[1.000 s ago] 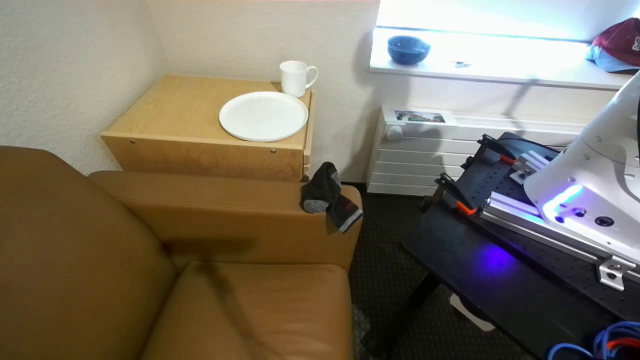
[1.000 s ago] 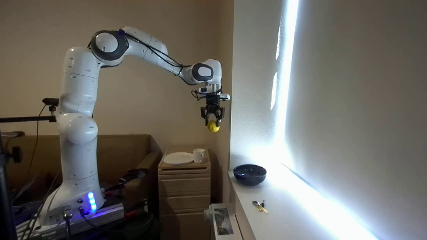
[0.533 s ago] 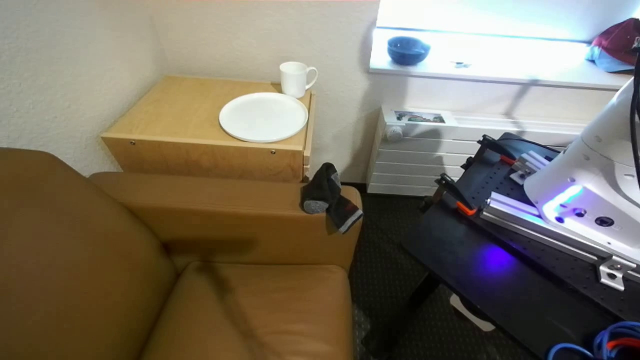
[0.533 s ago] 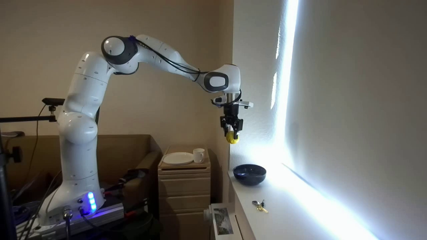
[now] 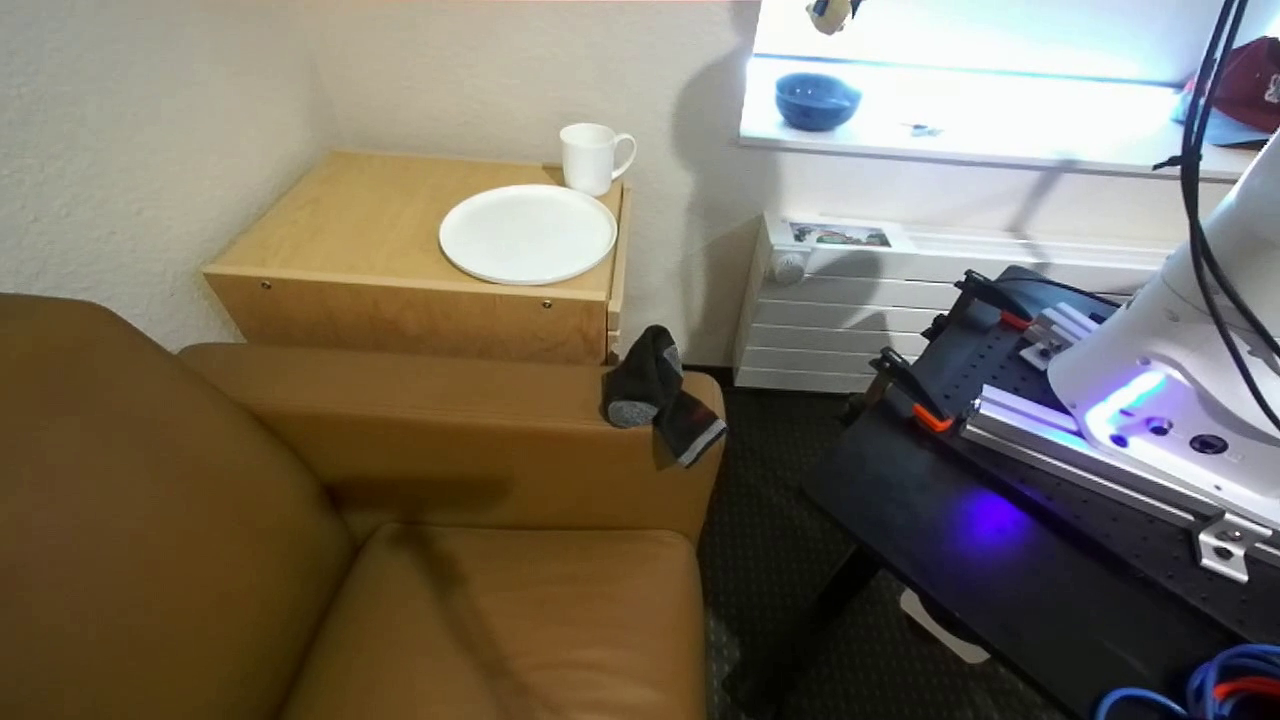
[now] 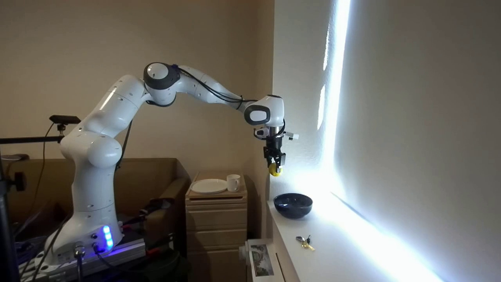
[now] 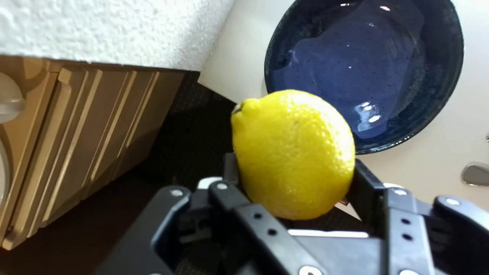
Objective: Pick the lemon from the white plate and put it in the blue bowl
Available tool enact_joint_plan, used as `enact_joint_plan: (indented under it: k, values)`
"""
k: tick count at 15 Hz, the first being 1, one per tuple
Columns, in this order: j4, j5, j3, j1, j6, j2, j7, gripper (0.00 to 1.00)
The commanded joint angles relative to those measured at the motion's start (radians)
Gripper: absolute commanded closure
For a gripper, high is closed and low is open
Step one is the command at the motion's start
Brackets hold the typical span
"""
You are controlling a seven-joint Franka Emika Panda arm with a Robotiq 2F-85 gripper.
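Observation:
My gripper (image 7: 296, 168) is shut on the lemon (image 7: 294, 152), bright yellow, with a finger on each side of it. In an exterior view the gripper (image 6: 274, 166) holds the lemon (image 6: 274, 169) in the air, above and slightly left of the blue bowl (image 6: 292, 205). In an exterior view the lemon (image 5: 828, 14) shows at the top edge. The bowl (image 5: 817, 100) stands upright on the windowsill; in the wrist view the bowl (image 7: 363, 68) is beyond and right of the lemon, its inside bare. The white plate (image 5: 528, 234) is bare on the wooden cabinet.
A white mug (image 5: 588, 158) stands beside the plate. A wall corner (image 7: 107, 30) is close to the bowl's left. Keys (image 6: 305, 243) lie on the sill (image 6: 328, 258) near the bowl. A cap (image 5: 1240, 90) lies farther along. A radiator (image 5: 850, 330) is below the sill.
In an exterior view the gripper and lemon have moved right and down, closer to the bowl. The lemon has come into sight at the top of an exterior view. Bowl, plate and mug are unmoved.

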Motion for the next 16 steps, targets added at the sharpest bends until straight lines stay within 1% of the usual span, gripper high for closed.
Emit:
enact_joint_plan:
  k: [1,3,4,7,8,10,11,12,14,15,16]
  values:
    - [0.002,0.033,-0.035,0.029,0.042,0.042,-0.002,0.55]
    - [0.044,0.179,-0.148,0.086,0.038,0.163,-0.002,0.55]
    - [0.072,0.283,-0.216,0.112,0.042,0.248,-0.004,0.55]
    - [0.066,0.531,-0.347,0.151,0.034,0.413,-0.008,0.55]
    - [0.057,0.616,-0.373,0.158,0.041,0.465,-0.008,0.55]
    - [0.053,0.787,-0.475,0.189,-0.002,0.600,-0.009,0.55]
    - [0.032,0.853,-0.493,0.198,0.004,0.643,-0.010,0.55]
    - [0.033,0.884,-0.495,0.181,0.010,0.669,-0.010,0.55]
    - [0.012,0.925,-0.498,0.183,0.021,0.712,-0.010,0.55]
    - [0.006,0.931,-0.497,0.181,0.018,0.729,-0.010,0.34]
    - [-0.004,0.935,-0.497,0.182,0.016,0.736,-0.010,0.08]
